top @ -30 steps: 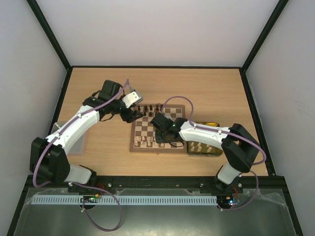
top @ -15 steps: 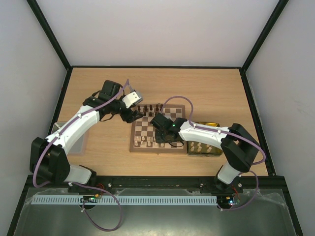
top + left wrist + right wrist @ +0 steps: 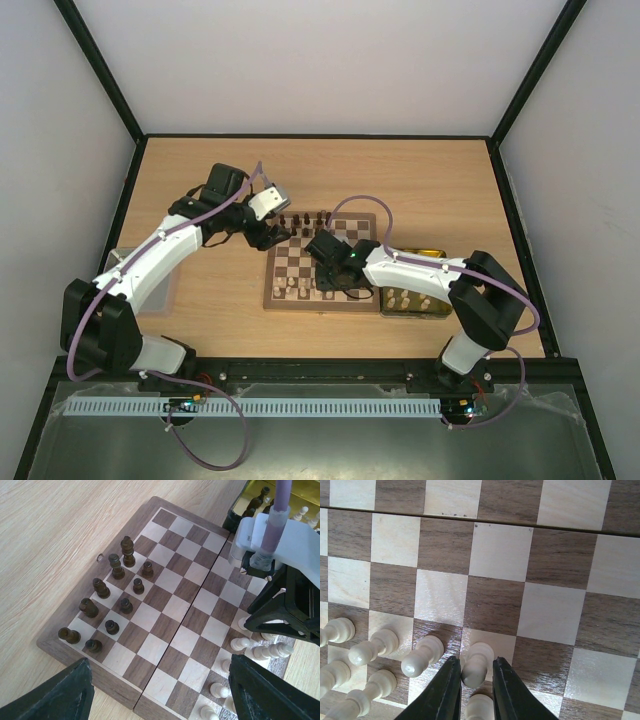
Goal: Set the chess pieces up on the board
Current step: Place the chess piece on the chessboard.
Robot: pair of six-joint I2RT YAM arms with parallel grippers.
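The board (image 3: 300, 262) lies mid-table, dark brown chess pieces (image 3: 128, 551) along its far rows and cream chess pieces (image 3: 270, 651) along its near rows. My right gripper (image 3: 475, 660) points down at the near rows, its jaws a little apart on either side of a cream pawn (image 3: 481, 652). That pawn stands upright on a cream square with a sliver of gap at each finger, beside more cream pawns (image 3: 422, 656). My left gripper (image 3: 160, 662) hangs wide open and holding nothing above the board's left edge (image 3: 90, 680). In the top view the left gripper (image 3: 268, 235) sits at the board's far-left corner.
A shiny gold tray (image 3: 436, 310) with cream pieces in it touches the board's right side. A grey tray (image 3: 112, 258) lies under the left arm at the table's left edge. The right arm's wrist (image 3: 280, 535) looms over the board's right half.
The right gripper's jaws have parted slightly from the cream pawn, which now stands on its square. Both arms have stayed where they were.
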